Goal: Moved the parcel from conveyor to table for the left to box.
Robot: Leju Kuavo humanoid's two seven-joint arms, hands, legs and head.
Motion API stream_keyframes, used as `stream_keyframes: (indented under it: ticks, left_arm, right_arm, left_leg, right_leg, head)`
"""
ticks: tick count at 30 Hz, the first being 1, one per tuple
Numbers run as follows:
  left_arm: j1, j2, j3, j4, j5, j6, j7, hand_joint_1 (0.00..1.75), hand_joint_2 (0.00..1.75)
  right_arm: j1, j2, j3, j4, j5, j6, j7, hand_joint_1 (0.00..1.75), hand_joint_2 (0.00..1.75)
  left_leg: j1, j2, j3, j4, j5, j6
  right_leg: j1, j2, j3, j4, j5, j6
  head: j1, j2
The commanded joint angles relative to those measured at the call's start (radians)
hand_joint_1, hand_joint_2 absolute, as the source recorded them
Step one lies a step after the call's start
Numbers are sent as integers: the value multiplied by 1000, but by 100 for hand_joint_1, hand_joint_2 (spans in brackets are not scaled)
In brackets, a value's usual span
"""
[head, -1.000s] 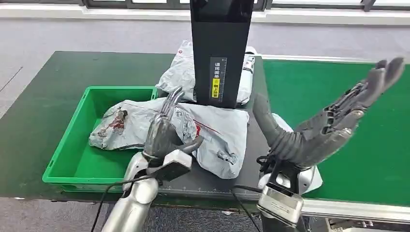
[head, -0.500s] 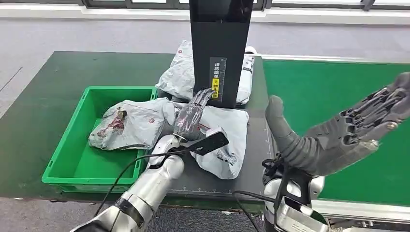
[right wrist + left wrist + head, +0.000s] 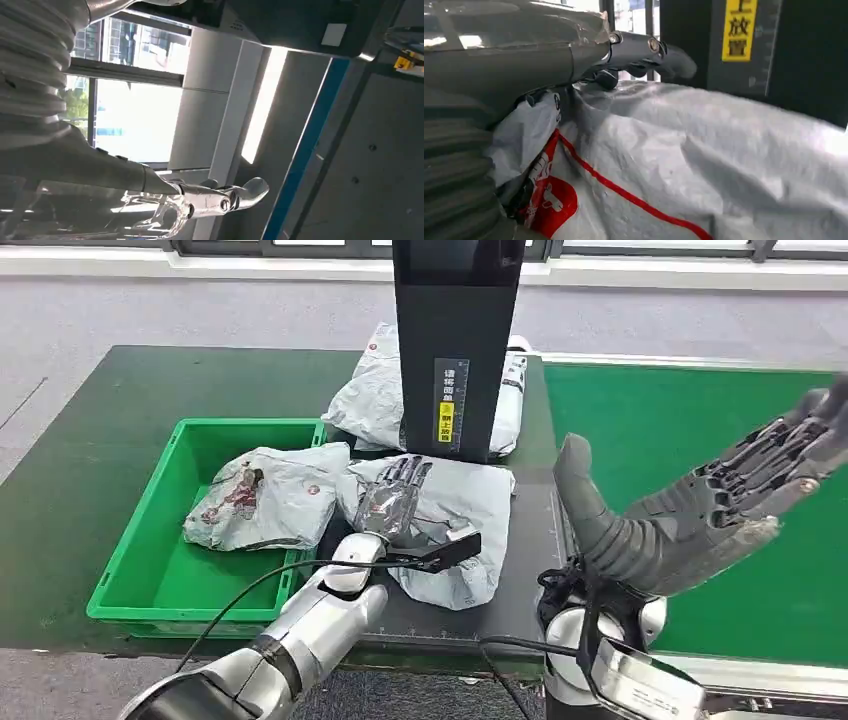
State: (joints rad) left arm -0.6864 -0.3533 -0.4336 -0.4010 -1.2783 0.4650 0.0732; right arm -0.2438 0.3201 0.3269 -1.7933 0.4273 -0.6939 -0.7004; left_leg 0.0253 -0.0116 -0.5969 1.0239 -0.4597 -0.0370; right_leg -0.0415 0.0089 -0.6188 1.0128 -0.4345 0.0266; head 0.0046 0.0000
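A grey plastic parcel (image 3: pixel 455 525) with a red stripe lies on the dark table (image 3: pixel 100 430) in front of the black stand. My left hand (image 3: pixel 391 498) rests flat on its left part, fingers stretched out toward the stand. In the left wrist view the fingers (image 3: pixel 644 50) lie straight over the crumpled parcel (image 3: pixel 704 165), gripping nothing. My right hand (image 3: pixel 690 515) hangs raised over the near edge of the green conveyor (image 3: pixel 700 430), fingers spread and empty. In the right wrist view that hand (image 3: pixel 150 200) faces the ceiling.
A green bin (image 3: pixel 150 560) stands at the left and holds another grey parcel (image 3: pixel 265 502). A tall black stand (image 3: pixel 455 340) rises mid-table, with a third parcel (image 3: pixel 372 390) behind it. The stand's yellow label (image 3: pixel 740 27) is close ahead of my left hand.
My left hand came down and to the right onto the table parcel. My right hand drifted right and a little higher, still spread.
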Motion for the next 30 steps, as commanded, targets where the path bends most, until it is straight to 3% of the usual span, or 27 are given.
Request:
stream_keyframes:
  ticks: [1,15,18,22,23,24,28,29,30]
  left_arm:
    - [-63,35,-93,115,-6,-12,11,0,175]
    - [-63,35,-93,115,-6,-12,11,0,175]
    - [-67,46,-157,137,-113,-108,121,0,175]
    - [-56,52,-183,151,-176,-241,165,0,175]
    - [-53,56,-190,151,-192,-253,175,80,175]
    - [-52,57,-191,149,-202,-260,176,175,175]
    - [-56,57,-200,141,-236,-259,188,175,175]
    - [-88,83,-395,67,-292,118,337,175,175]
    - [-108,80,-410,24,-292,233,353,175,175]
  right_arm:
    - [9,-36,42,55,-6,-4,2,0,175]
    - [9,-36,42,55,-6,-4,2,0,175]
    - [2,-41,46,64,-23,-4,2,0,175]
    - [-9,-42,44,73,-35,-4,2,0,175]
    - [-13,-42,42,75,-36,-4,2,0,175]
    - [-13,-42,40,74,-34,-4,2,0,175]
    - [-2,-39,31,66,-28,-4,2,0,175]
    - [22,-38,21,60,-15,-4,2,0,175]
    - [31,-43,21,53,-16,-4,2,0,175]
  left_leg:
    - [1,3,5,-3,0,3]
    - [0,2,3,-2,0,2]
    - [1,2,3,-2,0,2]
    - [1,3,4,-3,0,2]
    - [0,3,3,-2,0,2]
    - [1,3,5,-3,0,2]
    - [1,5,6,-4,1,3]
    - [0,3,5,-3,1,2]
    - [1,1,3,-1,1,1]
  right_leg:
    - [2,0,4,-4,1,-4]
    - [1,0,3,-2,0,-3]
    - [2,1,3,-2,1,-3]
    - [2,2,4,-3,1,-3]
    - [1,2,3,-2,1,-3]
    - [2,2,5,-4,1,-4]
    - [2,2,6,-4,2,-4]
    - [1,1,4,-2,1,-3]
    - [1,0,3,-1,1,-3]
  head:
    - [0,0]
    - [0,0]
    - [0,0]
    - [0,0]
    - [0,0]
    - [0,0]
    - [0,0]
    - [0,0]
    - [0,0]
